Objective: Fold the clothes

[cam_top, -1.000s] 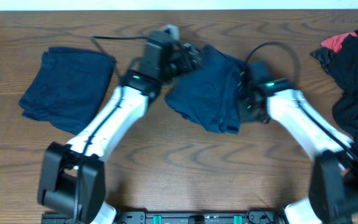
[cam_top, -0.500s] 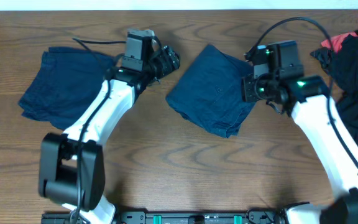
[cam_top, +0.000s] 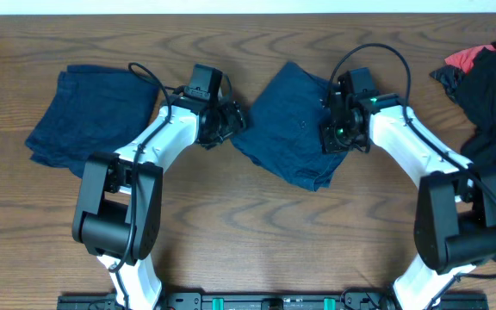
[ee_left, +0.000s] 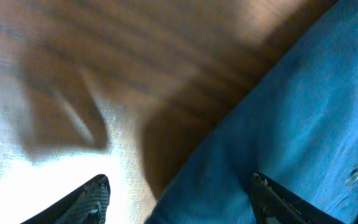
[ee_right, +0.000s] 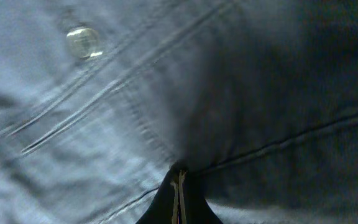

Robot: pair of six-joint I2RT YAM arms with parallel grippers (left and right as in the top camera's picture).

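On the counter [cam_top: 231,224], centre, the shorts [cam_top: 293,129] lie skewed between both arms: left pincer [cam_top: 233,120], spread, at their left edge; right pincer [cam_top: 332,138], clenched, nearer, atop their right half.

We see a wooden table [cam_top: 257,232] filling nearly the whole overhead view, its top dark brown with broad, wavy grain running left to right. Along the far edge lies a thin pale strip [cam_top: 248,5], too narrow for us to tell wall from floor. A black rail [cam_top: 265,302] with small green marks lines the near edge. In the left wrist view we note a bright white glare [ee_left: 36,180] on the wood.
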